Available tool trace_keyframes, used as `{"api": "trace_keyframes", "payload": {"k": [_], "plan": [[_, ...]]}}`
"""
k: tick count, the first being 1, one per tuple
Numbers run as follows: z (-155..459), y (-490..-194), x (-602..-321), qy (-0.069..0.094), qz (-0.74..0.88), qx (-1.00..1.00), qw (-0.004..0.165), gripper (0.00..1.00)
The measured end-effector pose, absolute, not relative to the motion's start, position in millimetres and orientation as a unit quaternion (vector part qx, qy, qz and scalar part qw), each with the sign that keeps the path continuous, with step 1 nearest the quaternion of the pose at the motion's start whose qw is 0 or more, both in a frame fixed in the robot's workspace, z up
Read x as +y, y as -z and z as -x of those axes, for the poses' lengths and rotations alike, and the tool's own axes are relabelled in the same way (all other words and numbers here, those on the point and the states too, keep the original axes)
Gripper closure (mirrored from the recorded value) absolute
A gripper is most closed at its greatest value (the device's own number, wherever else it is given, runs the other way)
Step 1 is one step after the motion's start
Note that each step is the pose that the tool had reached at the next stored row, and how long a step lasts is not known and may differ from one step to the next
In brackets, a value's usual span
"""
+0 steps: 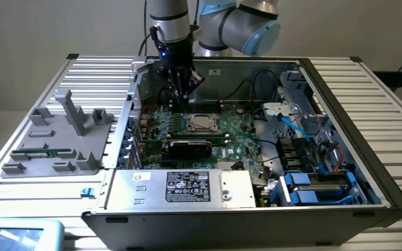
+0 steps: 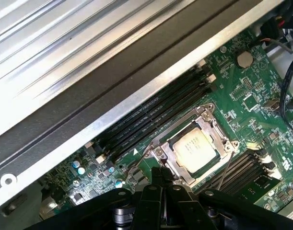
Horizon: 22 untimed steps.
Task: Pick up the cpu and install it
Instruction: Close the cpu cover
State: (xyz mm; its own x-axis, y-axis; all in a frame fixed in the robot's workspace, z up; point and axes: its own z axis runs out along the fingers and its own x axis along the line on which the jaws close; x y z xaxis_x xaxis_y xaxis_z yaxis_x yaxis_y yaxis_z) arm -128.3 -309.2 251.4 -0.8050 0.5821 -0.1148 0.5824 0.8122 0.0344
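Pincer (image 1: 186, 96) (image 2: 161, 174): fingers pressed together, nothing between them. It hangs tip-down inside the open computer case (image 1: 341, 104), low over the green motherboard (image 2: 247, 100), just beside the near edge of the socket frame (image 2: 211, 120).

The cpu (image 2: 194, 146) (image 1: 201, 124): lies flat in the socket, pale metal top up, the frame's silver rim around it. The pincer stands apart from it.

Around the socket: black memory slots (image 2: 151, 120) run in rows on one side, between the socket and the case's metal wall (image 2: 112, 96); more slots (image 2: 237, 167) on the other side. A thin wire lever (image 2: 224, 170) stands by the frame. Coin battery (image 2: 244, 59) farther off.

Farther out, exterior view: a black card (image 1: 190, 148) in front of the socket, the power supply (image 1: 180, 185) nearest the camera, blue cables (image 1: 292, 123) and blue drive bays (image 1: 313, 189) on the exterior view's right. Outside the case, on the exterior view's left, a grey fixture tray (image 1: 82, 123) on the slatted table (image 1: 382, 94) holds a green memory stick (image 1: 40, 153).
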Motion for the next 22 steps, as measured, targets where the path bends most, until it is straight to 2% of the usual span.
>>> {"api": "trace_keyframes", "payload": {"k": [22], "plan": [[130.3,-251.4,-309.2,0.001,-0.163,0.985,0.062,0.91]]}}
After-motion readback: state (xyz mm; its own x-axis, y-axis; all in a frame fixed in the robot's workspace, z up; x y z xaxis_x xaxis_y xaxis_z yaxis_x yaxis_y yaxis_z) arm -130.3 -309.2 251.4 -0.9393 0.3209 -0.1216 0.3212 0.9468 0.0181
